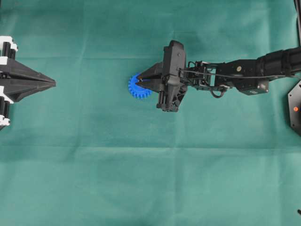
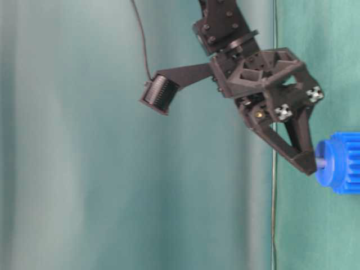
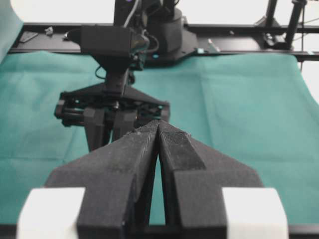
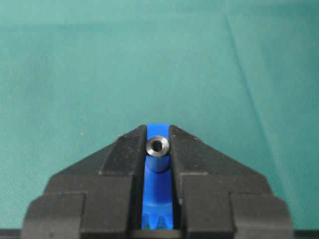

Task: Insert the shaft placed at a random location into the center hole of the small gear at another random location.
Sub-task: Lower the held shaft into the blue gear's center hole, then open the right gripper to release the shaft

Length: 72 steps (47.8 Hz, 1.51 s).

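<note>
Right gripper [image 4: 158, 149] pinching pin [image 4: 157, 147] upright between fingertips, long axis pointing down, right over hub of blue gear [image 1: 138, 87]. Gear near middle of green cloth [image 1: 141, 179], bit toward far edge. Hole hidden under pin, so seated or not, can't tell. Left gripper [image 1: 52, 83] pressed together, parked at left edge, well apart.

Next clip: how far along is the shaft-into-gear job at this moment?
Done: the right tool is shut on the small silvery metal shaft, so pickup is finished, and it has been carried to the bright blue plastic toothed gear. In hand: the side view shows the shaft tip at the gear's raised hub. Left: whether it has entered the center hole cannot be told; seating and release remain. The left tool sits shut, apart.
</note>
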Available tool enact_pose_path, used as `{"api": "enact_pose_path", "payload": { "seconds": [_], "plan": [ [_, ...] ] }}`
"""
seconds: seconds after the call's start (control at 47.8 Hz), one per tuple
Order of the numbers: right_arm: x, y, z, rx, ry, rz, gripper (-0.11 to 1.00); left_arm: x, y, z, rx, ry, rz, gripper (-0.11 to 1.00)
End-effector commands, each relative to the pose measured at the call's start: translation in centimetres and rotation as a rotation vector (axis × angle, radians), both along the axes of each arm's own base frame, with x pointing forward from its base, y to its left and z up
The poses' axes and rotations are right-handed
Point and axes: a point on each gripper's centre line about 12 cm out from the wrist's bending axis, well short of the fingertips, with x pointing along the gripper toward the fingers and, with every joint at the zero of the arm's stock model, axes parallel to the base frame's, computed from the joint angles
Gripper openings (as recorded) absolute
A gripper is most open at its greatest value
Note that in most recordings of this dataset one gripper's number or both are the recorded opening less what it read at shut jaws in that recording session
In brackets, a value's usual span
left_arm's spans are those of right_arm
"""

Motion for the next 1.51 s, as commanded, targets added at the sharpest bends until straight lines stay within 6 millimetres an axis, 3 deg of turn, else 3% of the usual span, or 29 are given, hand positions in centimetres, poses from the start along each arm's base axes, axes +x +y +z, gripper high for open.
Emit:
{"api": "enact_pose_path", "payload": {
  "seconds": [0.0,0.899,0.982,1.191,1.233,1.338,1.484],
  "plan": [
    [0.5,0.0,0.9,0.015,-0.045,-0.009,0.14,0.2,0.0,0.6,0.003,-0.014,-0.001,0.0],
    [0.4,0.0,0.6,0.019,-0.034,-0.01,0.15,0.2,0.0,0.5,0.005,-0.008,0.001,0.0],
    [0.5,0.0,0.7,0.019,-0.035,-0.01,0.28,0.2,0.0,0.5,0.003,-0.006,0.0,0.0],
    [0.6,0.2,1.0,0.017,-0.042,-0.007,0.87,0.2,0.0,0.6,0.005,-0.011,0.001,0.0],
    [0.5,0.1,1.1,0.017,-0.046,-0.008,0.89,0.2,0.0,0.5,0.005,-0.006,0.001,0.0],
    [0.4,0.2,1.9,0.014,-0.061,-0.006,0.81,0.2,0.0,0.5,0.005,-0.006,-0.001,0.0],
    [0.1,0.2,3.6,0.011,-0.076,-0.004,0.83,0.2,0.0,0.5,0.005,-0.009,0.001,0.0]
  ]
}}
